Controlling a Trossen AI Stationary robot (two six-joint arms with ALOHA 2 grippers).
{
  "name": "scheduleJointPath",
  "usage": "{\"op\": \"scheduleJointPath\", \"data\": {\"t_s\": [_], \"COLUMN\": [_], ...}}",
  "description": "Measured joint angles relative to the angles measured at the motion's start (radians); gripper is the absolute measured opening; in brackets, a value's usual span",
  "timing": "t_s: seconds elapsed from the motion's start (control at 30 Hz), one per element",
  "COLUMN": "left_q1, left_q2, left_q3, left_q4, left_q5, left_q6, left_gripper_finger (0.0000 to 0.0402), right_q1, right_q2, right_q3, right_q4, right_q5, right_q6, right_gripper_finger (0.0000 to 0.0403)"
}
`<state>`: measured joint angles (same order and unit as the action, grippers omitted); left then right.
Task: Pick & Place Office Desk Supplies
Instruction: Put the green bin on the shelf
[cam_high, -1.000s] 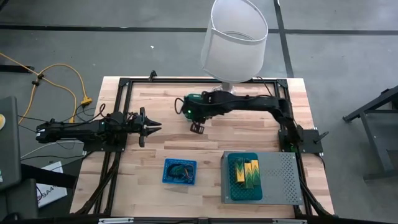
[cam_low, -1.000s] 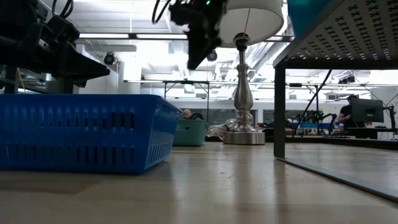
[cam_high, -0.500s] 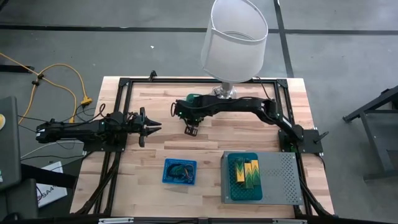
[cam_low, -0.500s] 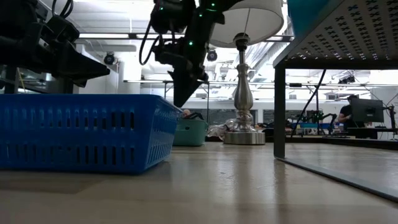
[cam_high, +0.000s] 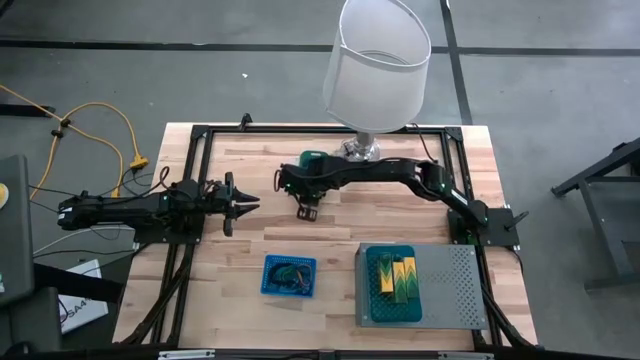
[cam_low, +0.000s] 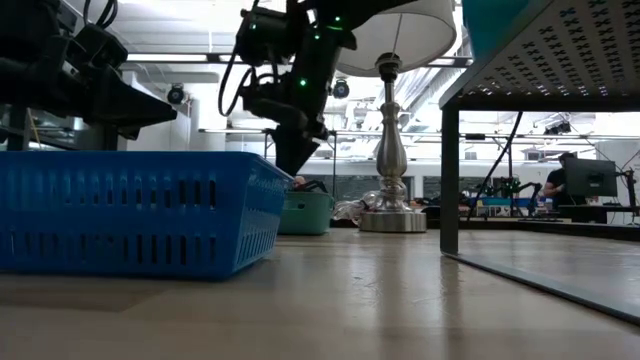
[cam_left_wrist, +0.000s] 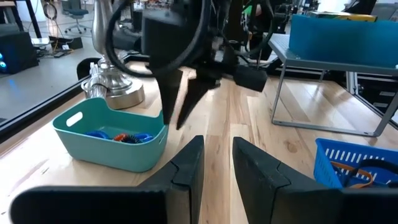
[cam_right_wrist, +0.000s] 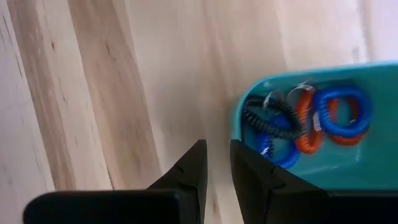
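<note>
table (cam_high: 260, 150): pale matt wood | lamp base (cam_low: 390, 215): glossy metal | basket (cam_low: 130, 215): blue plastic
</note>
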<state>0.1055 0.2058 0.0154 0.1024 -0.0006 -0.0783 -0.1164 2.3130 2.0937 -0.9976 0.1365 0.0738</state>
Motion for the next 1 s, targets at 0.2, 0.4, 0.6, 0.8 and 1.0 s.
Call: {"op": "scheduleJointPath", "data": {"t_s": [0.2, 0.4, 0.6, 0.8, 1.0], "left_q1": [0.000, 0.000, 0.000, 0.000, 0.000], "left_q2": [0.000, 0.000, 0.000, 0.000, 0.000], "left_q3": [0.000, 0.000, 0.000, 0.000, 0.000], "left_q4": [0.005, 0.008, 0.011, 0.011, 0.011], "left_q5": [0.000, 0.000, 0.000, 0.000, 0.000], "left_q6": [0.000, 0.000, 0.000, 0.000, 0.000], "left_gripper_finger": [0.0079, 0.0079, 0.0079, 0.0079, 0.0079], "right_q1": [-0.002, -0.009, -0.020, -0.025, -0.024], "right_q2": [0.021, 0.051, 0.071, 0.070, 0.070], "right_q3": [0.001, -0.002, -0.002, 0.000, 0.000], "right_q4": [0.002, -0.020, -0.023, -0.022, -0.034], "right_q5": [-0.013, -0.017, -0.055, -0.058, -0.058], "right_q6": [0.001, 0.004, 0.003, 0.000, 0.001], "right_gripper_finger": [0.0058, 0.0058, 0.0058, 0.0043, 0.0013]}}
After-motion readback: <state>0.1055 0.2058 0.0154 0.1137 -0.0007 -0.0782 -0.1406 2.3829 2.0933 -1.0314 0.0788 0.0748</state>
